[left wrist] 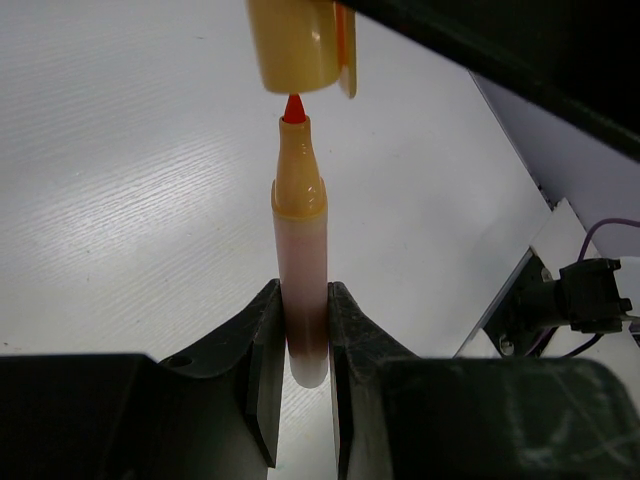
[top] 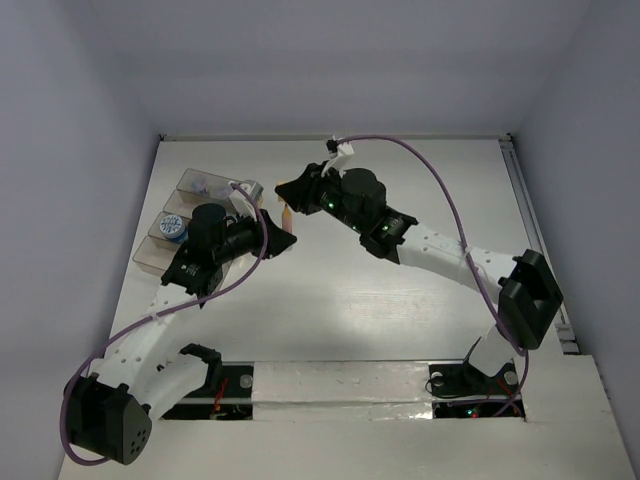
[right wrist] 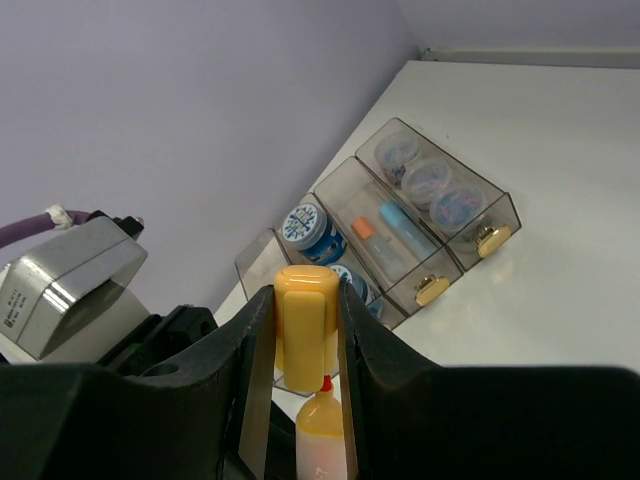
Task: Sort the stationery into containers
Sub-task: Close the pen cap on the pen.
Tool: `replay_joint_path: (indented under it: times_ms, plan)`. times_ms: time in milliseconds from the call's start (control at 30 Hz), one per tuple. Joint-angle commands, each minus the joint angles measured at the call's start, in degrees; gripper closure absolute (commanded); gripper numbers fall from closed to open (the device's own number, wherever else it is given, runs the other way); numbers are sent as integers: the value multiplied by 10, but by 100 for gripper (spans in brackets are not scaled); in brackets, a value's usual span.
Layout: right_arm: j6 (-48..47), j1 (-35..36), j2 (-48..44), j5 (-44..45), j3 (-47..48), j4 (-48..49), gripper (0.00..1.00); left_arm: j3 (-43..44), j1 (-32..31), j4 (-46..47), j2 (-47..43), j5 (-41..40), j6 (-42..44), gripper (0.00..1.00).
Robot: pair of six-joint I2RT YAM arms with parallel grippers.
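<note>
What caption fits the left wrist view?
Left tool grips an uncapped marker, red tip just short of the yellow cap.

left arm (top: 150, 335) and right arm (top: 445, 255) stretched inward, wrists nearly meeting. left gripper (left wrist: 303, 300) clamped on marker (left wrist: 300, 230); right gripper (right wrist: 305, 340) clamped on cap (right wrist: 305, 290), tips facing.

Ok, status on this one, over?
Left claw shut on uncapped marker. Right claw shut on its cap, just clear of the tip. Nothing between them.
</note>
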Motion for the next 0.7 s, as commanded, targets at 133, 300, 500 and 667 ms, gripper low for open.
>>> replay_joint_path:
  times_ms: [133,300,500,667]
  plan:
    - [-25,14,-4,34,24,-1,100,14,2,15,-17,-22,8,100]
    - [-36,19,-5,47,23,-7,100,14,2,13,-18,-25,8,100]
    - [-44,30,-1,59,25,-15,100,13,2,17,-25,-27,7,100]
    - [-50,36,2,65,20,-16,100,13,2,16,-27,-31,7,100]
